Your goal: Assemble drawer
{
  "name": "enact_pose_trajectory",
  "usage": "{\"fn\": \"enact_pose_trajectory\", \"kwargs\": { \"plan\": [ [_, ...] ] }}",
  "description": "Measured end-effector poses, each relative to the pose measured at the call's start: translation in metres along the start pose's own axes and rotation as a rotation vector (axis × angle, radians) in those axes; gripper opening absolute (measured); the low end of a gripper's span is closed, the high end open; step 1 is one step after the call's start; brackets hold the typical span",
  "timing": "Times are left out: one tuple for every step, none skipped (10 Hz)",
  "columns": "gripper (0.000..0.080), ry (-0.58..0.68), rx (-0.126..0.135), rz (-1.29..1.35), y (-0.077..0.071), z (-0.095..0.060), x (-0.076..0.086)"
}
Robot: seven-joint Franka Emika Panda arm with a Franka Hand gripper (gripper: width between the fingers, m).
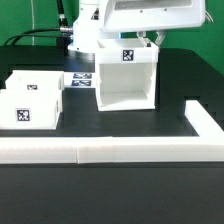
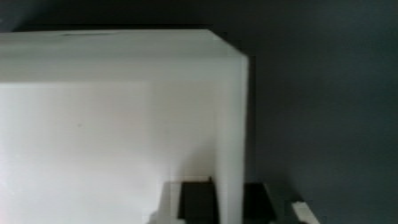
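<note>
Here, the gripper [image 1: 150, 40] pinches a wall of the drawer housing [image 1: 126, 78] standing directly beneath it.

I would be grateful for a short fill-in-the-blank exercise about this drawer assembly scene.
1. The smaller drawer parts lie toward the exterior view's ____ of the housing.
2. The gripper is at the housing's ____ edge.
3. The L-shaped bar lies on a ____ table.
Missing words: left; top; black.
</note>
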State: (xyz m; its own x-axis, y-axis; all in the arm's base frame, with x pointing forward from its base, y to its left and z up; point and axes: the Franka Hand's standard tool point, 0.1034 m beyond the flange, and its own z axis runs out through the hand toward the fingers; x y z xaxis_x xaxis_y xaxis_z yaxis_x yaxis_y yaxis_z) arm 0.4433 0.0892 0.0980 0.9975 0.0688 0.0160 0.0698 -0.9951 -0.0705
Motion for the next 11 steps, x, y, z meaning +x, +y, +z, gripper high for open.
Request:
{"fn": "enact_pose_trajectory", "kwargs": {
  "plan": [
    [0.0038, 0.008, 0.005, -0.005, 0.002, 0.002, 0.016],
    [0.0038, 0.017, 0.008, -0.001, 0.004, 0.002, 0.028],
    [0.0038, 0.03, 0.011, 0.001, 0.004, 0.003, 0.041],
    [0.0038, 0.048, 0.015, 0.003, 0.003, 0.003, 0.057],
    [0.0038, 0.064, 0.019, 0.005, 0.003, 0.003, 0.071],
    [0.0039, 0.08, 0.021, 0.002, 0.004, 0.003, 0.086],
    [0.0039, 0.096, 0.025, 0.004, 0.003, 0.003, 0.101],
    [0.0039, 0.113, 0.029, 0.006, 0.002, 0.003, 0.118],
    [0.0039, 0.127, 0.032, 0.007, 0.002, 0.003, 0.13],
    [0.0039, 0.136, 0.033, 0.006, 0.004, 0.002, 0.136],
    [0.0039, 0.141, 0.033, 0.016, 0.003, 0.0, 0.137]
  ]
}}
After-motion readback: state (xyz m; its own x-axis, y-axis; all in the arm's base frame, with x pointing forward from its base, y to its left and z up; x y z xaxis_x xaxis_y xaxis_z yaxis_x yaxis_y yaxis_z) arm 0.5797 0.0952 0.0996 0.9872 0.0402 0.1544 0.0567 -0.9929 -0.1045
